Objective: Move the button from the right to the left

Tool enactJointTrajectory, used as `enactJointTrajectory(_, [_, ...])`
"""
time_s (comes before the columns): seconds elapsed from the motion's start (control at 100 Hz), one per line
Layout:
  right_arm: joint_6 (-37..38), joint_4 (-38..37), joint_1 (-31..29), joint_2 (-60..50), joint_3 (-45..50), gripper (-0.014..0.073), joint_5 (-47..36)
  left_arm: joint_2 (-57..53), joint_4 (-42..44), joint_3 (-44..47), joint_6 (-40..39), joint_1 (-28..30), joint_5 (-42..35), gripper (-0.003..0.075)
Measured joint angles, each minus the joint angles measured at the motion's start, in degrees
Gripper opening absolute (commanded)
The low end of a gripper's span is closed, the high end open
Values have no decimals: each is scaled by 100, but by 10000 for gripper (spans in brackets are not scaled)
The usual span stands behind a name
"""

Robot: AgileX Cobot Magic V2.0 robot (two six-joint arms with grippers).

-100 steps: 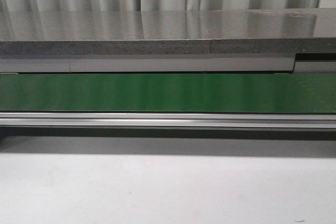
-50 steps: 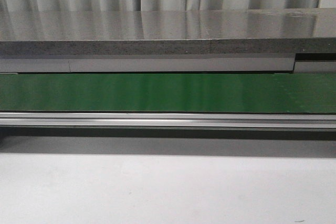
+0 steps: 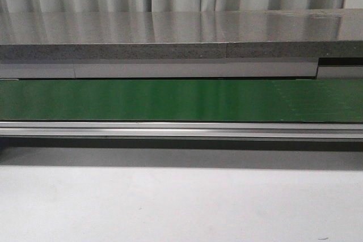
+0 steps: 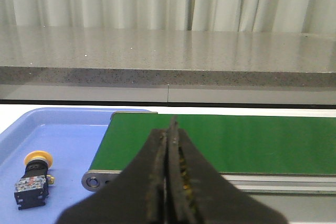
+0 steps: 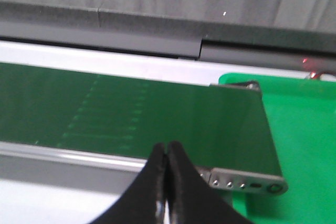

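Note:
The button (image 4: 34, 179), with a yellow-orange head and a black body, lies on its side in the blue tray (image 4: 63, 129) in the left wrist view, left of the belt's end. My left gripper (image 4: 169, 129) is shut and empty, over the near edge of the green belt (image 4: 236, 140), to the right of the button. My right gripper (image 5: 167, 150) is shut and empty, above the belt's near rail near the belt's right end. Neither gripper nor the button shows in the front view.
The green conveyor belt (image 3: 181, 99) runs across the front view, with an aluminium rail (image 3: 181, 130) in front and a grey stone ledge (image 3: 181, 49) behind. A green tray (image 5: 304, 129) lies past the belt's right end. White tabletop (image 3: 181, 202) lies in front.

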Motion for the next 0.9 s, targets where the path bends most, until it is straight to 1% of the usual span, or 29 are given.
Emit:
enactJointTrajectory(0.16, [153, -267, -163, -386, 379, -60, -727, 0, 0, 0, 0, 0, 0, -20])
enactJointTrajectory(0.35, [997, -1011, -227, -965, 1047, -60, -1069, 0, 0, 0, 0, 0, 0, -20])
enactJointTrajectory(0.5, [1269, -1231, -227, -1414, 1253, -60, -925, 0, 0, 0, 0, 0, 0, -20])
enactJointTrajectory(0.65, [1306, -1276, -227, -1451, 1259, -60, -1069, 0, 0, 0, 0, 0, -3, -20])
enactJointTrajectory(0.9, [1330, -1286, -227, -1451, 1259, -60, -1069, 0, 0, 0, 0, 0, -3, -20])
